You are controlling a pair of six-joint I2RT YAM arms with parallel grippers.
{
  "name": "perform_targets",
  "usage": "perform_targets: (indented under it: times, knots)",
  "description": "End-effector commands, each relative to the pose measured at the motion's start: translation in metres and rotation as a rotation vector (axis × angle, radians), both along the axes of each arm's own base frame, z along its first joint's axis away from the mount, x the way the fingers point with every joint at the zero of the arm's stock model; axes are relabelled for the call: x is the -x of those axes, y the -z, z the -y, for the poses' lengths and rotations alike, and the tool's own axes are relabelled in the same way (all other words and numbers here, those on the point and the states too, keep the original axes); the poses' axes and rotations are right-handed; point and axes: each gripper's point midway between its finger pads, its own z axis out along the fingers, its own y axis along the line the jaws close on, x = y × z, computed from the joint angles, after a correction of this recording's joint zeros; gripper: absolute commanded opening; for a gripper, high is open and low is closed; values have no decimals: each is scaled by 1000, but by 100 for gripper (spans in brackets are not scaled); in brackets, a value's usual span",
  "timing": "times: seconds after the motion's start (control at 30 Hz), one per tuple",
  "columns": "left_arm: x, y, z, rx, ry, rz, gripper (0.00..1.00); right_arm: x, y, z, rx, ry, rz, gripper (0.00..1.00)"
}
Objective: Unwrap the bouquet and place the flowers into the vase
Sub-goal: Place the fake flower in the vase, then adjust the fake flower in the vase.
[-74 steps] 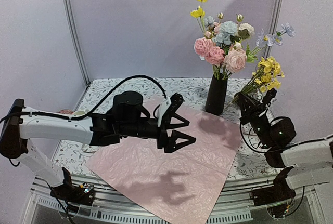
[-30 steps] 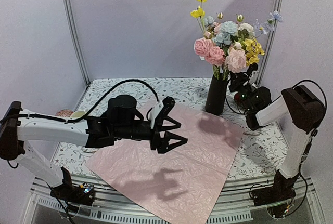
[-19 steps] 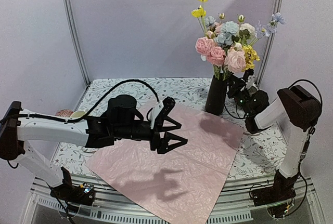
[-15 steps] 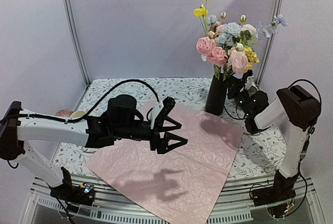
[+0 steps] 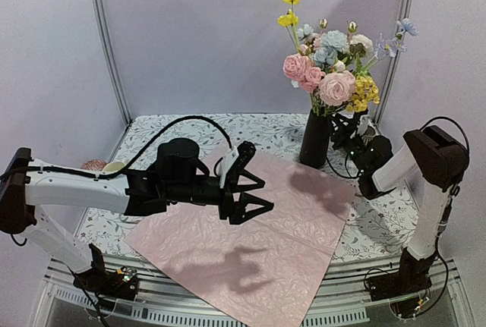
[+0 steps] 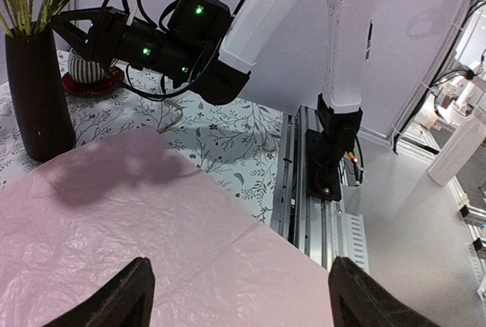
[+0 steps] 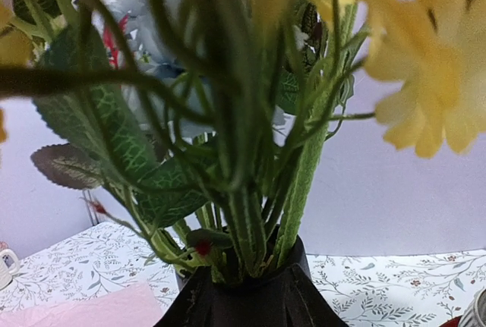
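1. The flowers (image 5: 330, 61) are in the vase (image 5: 315, 139): pink, yellow, pale blue and cream heads fan out above its mouth, green stems running down inside
2. That slim black vase stands upright on the floral tablecloth (image 5: 380, 224), at about 1 o'clock on the table
3. The pink wrapping sheet (image 5: 258, 247) lies spread open and flat across the middle, one corner hanging over the near edge at 6 o'clock and its far edge just beside the vase's foot
4. Over to the left gripper (image 5: 266, 195): it hovers above the sheet, left of centre, pointing towards 3 o'clock, jaws spread wide with nothing between them; its own camera shows only crinkled pink paper between the two fingers
5. The right gripper (image 5: 345, 124) sits at 3 o'clock of the vase, close in by the stems just above the mouth; its fingers are hard to pick out against the dark vase and greenery, but it is opening, letting go of the stems
6. Its wrist camera is full of stems and leaves, with yellow blooms blurred up close
7. A small striped cup on a red saucer (image 6: 87, 65) sits on the cloth beyond that arm's wrist
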Motion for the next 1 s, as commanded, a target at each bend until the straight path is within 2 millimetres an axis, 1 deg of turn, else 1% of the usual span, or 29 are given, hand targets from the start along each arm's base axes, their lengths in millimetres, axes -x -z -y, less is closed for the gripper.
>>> perform_targets:
  times: [0.0, 0.13, 0.27, 0.4, 0.5, 0.67, 0.73, 0.8, 0.9, 0.97]
  knots:
    - [-3, -6, -1, 23, -2, 4, 80, 37, -72, 14, -68, 25, 278, 35]
    - [-3, -6, -3, 23, -3, 2, 80, 43, -84, 19, -75, 38, 307, 38]
    - [-2, -7, -4, 25, -5, 4, 80, 48, -95, 22, -81, 45, 332, 38]
    - [-2, -6, -4, 26, -5, 3, 80, 51, -102, 26, -94, 55, 344, 34]
    - [-2, -6, -4, 26, -2, 0, 80, 55, -104, 32, -115, 78, 342, 28]
    - [-2, -5, -3, 25, -1, -1, 80, 60, -106, 35, -121, 85, 348, 26]
    - [-1, -6, -3, 26, 2, 0, 80, 60, -106, 34, -116, 82, 349, 21]
    - [-1, -6, -3, 26, 1, -1, 80, 56, -105, 32, -105, 77, 339, 13]
    - [-2, -6, -3, 25, 0, -1, 80, 45, -102, 24, -76, 49, 302, 4]
    - [-1, -6, -3, 25, 0, -1, 80, 36, -98, 16, -53, 22, 270, 3]
